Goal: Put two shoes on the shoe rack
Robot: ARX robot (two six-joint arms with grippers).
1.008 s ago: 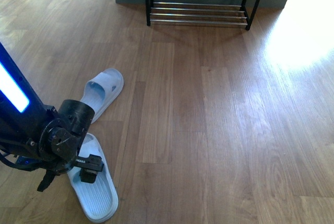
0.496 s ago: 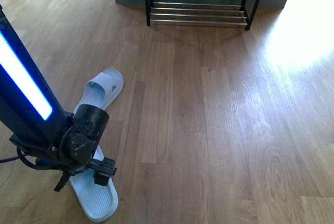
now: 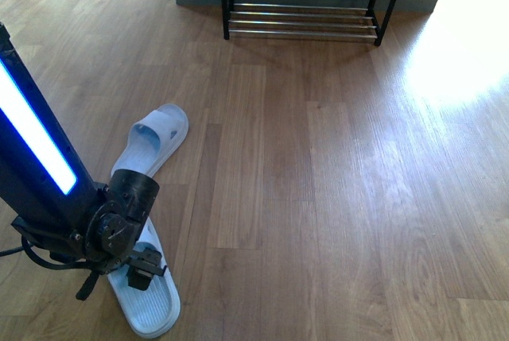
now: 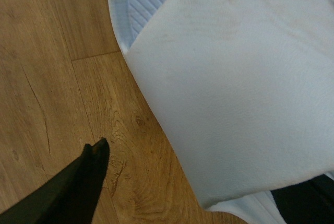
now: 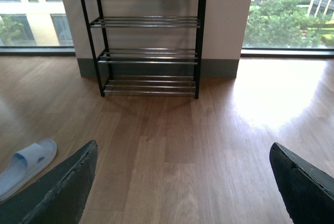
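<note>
You had placed neither shoe yet: both lay on the floor, well short of the rack. Your left gripper sat low over the near shoe, jaws wide and straddling its strap, not closed on it. The far shoe lay just beyond. Your right gripper hung spread, holding nothing.

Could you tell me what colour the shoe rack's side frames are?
Black; the shoe rack shows best in the right wrist view.

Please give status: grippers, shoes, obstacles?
Left gripper open astride strap of nearer pale-blue rubber slide sandal. Right gripper open, empty. Other sandal on floor. Nothing before black-framed rack.
</note>
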